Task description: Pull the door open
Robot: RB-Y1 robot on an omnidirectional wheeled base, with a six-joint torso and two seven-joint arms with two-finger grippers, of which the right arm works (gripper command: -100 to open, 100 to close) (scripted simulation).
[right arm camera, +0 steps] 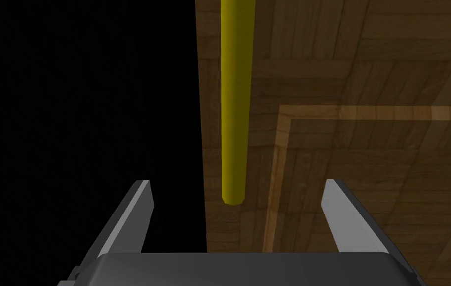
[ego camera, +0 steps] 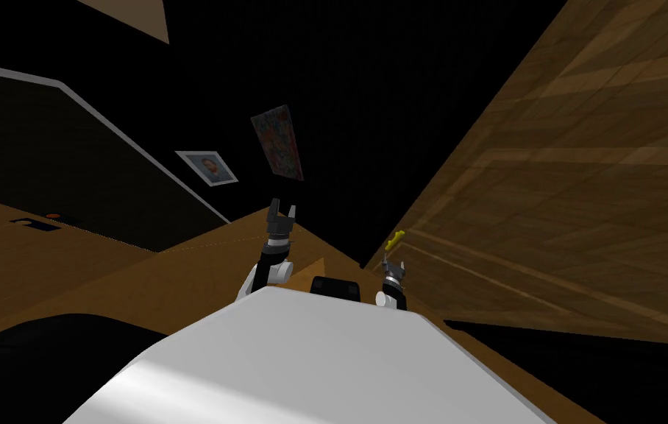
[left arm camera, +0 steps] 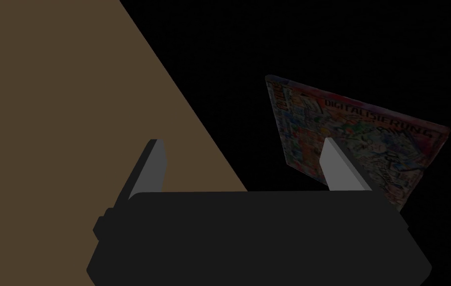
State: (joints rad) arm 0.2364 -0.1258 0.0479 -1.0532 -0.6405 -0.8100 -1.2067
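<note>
One legible word, "DIGITALISIERUNG", heads the multicoloured poster [left arm camera: 353, 134] seen past the left gripper [left arm camera: 243, 141], whose fingers stand apart and hold nothing. The head view shows two wall pictures: this poster at upper centre and a framed portrait [ego camera: 207, 167] to its left. One wooden door [ego camera: 560, 206] takes up the right of that frame. Its single yellow handle [right arm camera: 236, 99] sits near the door's edge, beside a black area. The right gripper [right arm camera: 237, 183] is spread, with the handle's end between its fingers and a gap on either side.
</note>
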